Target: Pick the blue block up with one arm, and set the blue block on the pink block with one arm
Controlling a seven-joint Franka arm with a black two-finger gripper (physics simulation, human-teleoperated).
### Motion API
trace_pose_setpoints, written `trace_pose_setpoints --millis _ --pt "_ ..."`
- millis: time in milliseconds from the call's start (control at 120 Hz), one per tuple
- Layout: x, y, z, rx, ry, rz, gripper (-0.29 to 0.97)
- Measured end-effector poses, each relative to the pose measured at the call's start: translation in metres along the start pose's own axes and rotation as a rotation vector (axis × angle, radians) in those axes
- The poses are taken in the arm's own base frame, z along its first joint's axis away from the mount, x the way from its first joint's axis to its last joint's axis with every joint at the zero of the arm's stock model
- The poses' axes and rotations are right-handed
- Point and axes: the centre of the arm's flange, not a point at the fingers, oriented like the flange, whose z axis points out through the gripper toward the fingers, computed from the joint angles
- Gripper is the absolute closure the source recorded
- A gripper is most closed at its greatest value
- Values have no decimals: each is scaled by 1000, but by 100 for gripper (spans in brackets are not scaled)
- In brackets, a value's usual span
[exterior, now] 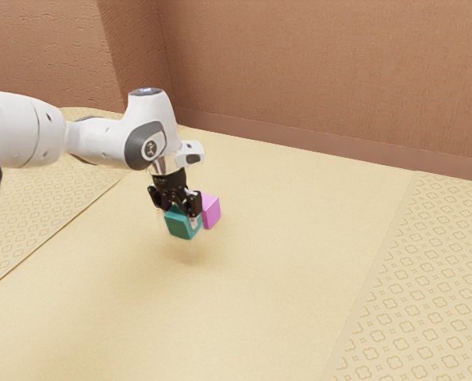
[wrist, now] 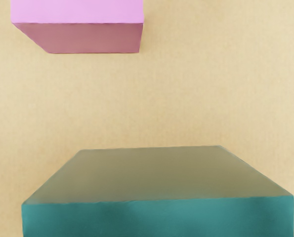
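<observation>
The blue block (exterior: 180, 225) is a teal-blue cube, and my gripper (exterior: 179, 213) is shut on it from above. It hangs just above the tan table, with a faint shadow under it. The pink block (exterior: 211, 210) rests on the table right beside it, toward the exterior view's right and slightly farther back. In the wrist view the blue block (wrist: 156, 192) looms large directly under my hand, and the pink block (wrist: 80, 24) lies beyond it with a strip of bare table between the two.
The table (exterior: 299, 262) has a plain tan middle strip and patterned panels (exterior: 426, 302) on either side. A brown wall (exterior: 339, 71) runs along the far edge.
</observation>
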Motion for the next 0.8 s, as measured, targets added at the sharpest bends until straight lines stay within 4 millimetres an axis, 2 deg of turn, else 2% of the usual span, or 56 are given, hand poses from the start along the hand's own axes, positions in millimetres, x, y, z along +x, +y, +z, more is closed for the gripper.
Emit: trace_pose_setpoints --millis 108,192,292,425,600,800 --pt "19 -2 -35 10 52 2 39" --pt "39 -6 -50 20 73 4 39" --pt "63 -16 -47 27 57 -6 39" --pt "82 -30 -45 33 12 -21 39" --pt "85 -31 -40 29 -52 -22 39" --pt "84 -22 -36 24 -87 -10 39"
